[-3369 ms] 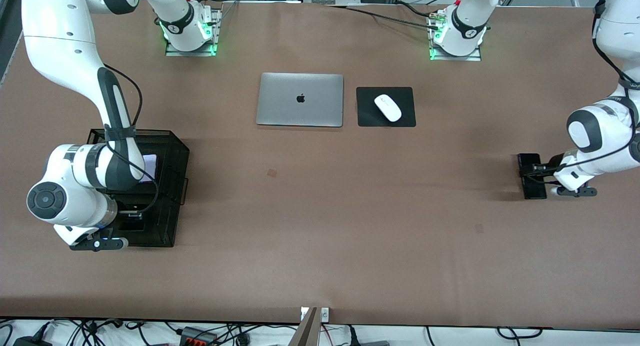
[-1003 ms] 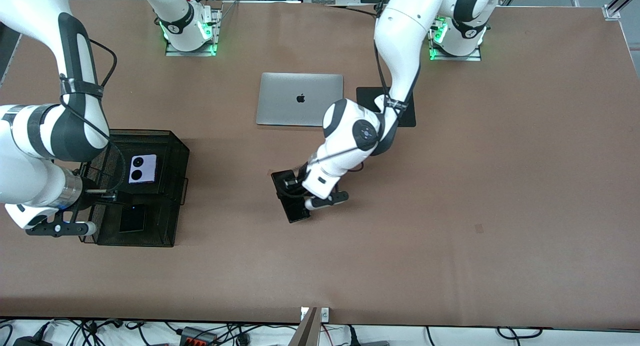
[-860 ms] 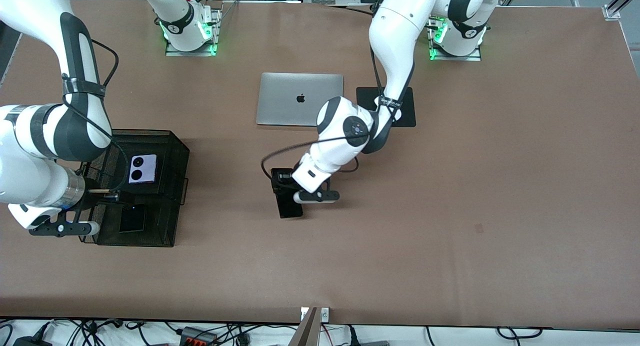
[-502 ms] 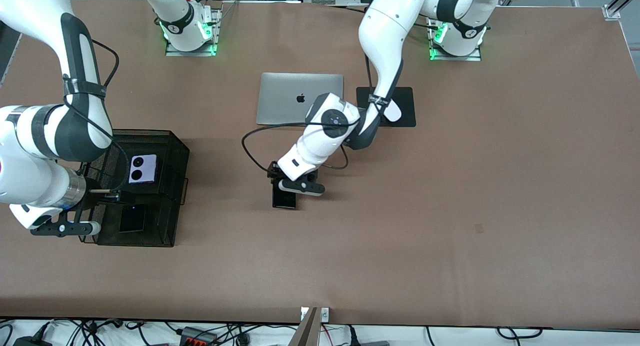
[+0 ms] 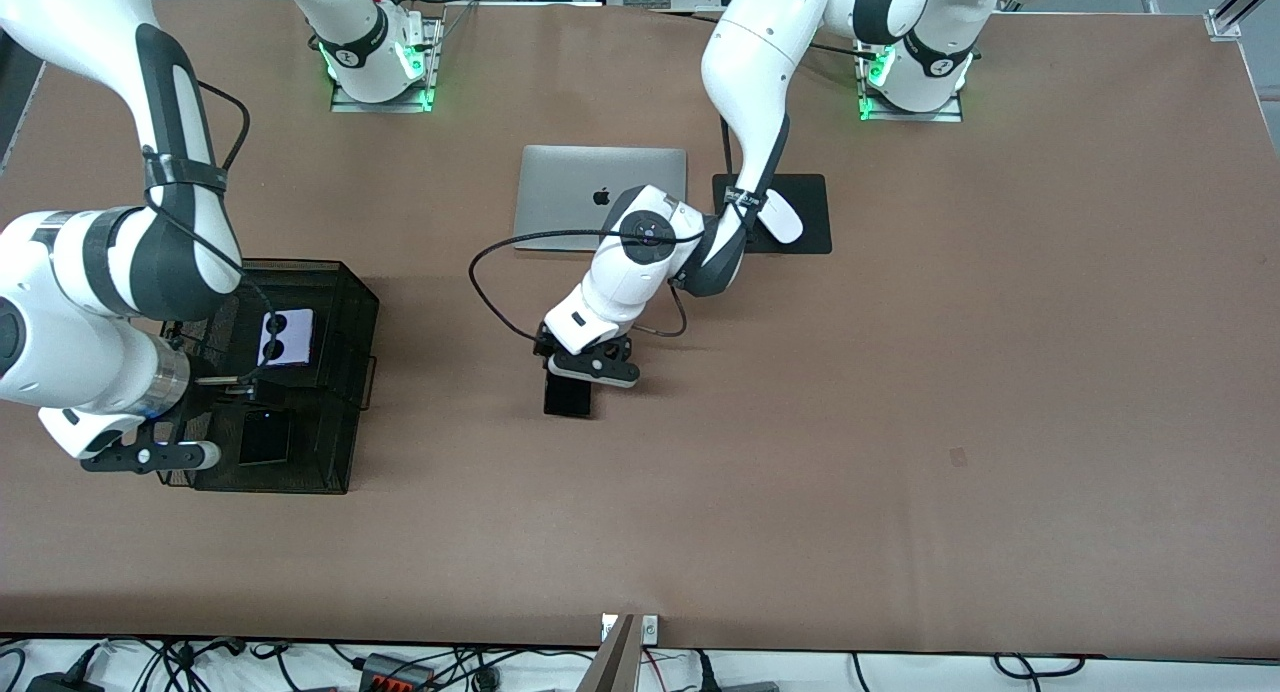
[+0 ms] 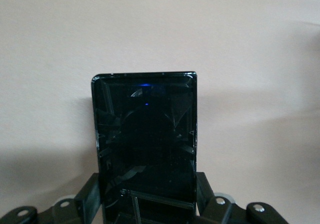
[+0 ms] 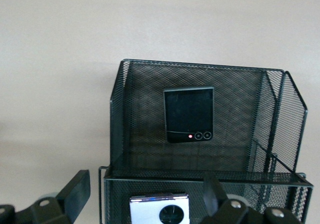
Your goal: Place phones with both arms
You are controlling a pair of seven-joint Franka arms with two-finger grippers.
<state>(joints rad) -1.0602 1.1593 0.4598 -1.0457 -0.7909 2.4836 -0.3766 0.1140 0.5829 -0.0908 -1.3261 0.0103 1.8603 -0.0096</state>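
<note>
A long black slab phone (image 5: 567, 397) (image 6: 145, 144) sits low over the middle of the table, with my left gripper (image 5: 572, 364) (image 6: 147, 206) shut on one end of it. I cannot tell whether the phone touches the table. At the right arm's end of the table, my right gripper (image 5: 232, 385) (image 7: 145, 196) hangs open over the black mesh basket (image 5: 350, 302) (image 7: 285, 114), holding nothing. In the basket lie a lilac-white phone (image 5: 287, 337) (image 7: 160, 210) with black round lenses and a squarish black phone (image 5: 265, 437) (image 7: 190, 114), in separate compartments.
A closed silver laptop (image 5: 580, 187) lies between the arm bases. Beside it is a black mouse pad (image 5: 812, 234) with a white mouse (image 5: 783, 220), partly covered by the left arm. A black cable (image 5: 485, 292) loops out from the left wrist.
My left arm has carried the long black phone from its own end of the table to the middle and turned it straight. My right arm has risen out of the basket.
</note>
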